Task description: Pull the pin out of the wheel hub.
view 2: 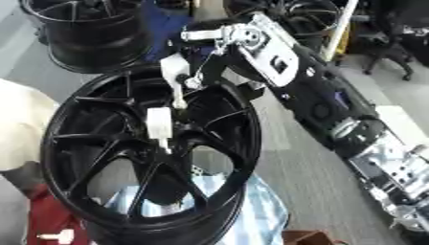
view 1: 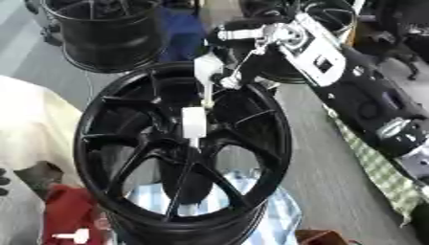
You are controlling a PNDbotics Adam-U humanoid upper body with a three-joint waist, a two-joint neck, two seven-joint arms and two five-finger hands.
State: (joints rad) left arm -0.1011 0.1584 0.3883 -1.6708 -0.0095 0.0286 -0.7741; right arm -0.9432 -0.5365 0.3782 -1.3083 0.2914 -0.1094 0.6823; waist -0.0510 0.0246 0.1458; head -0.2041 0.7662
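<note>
My right hand (view 1: 220,72) pinches the white pin (view 1: 194,123) above the wheel hub (view 1: 188,149), I think. An off-axis pull risked jamming or slipping.

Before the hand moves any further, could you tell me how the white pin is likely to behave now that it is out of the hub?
The white pin looks straight and rigid, and it is already out of the hub. It looks slim and probably light. The right hand pinches only its top, so it may swing now that it is free of the black wheel.
</note>
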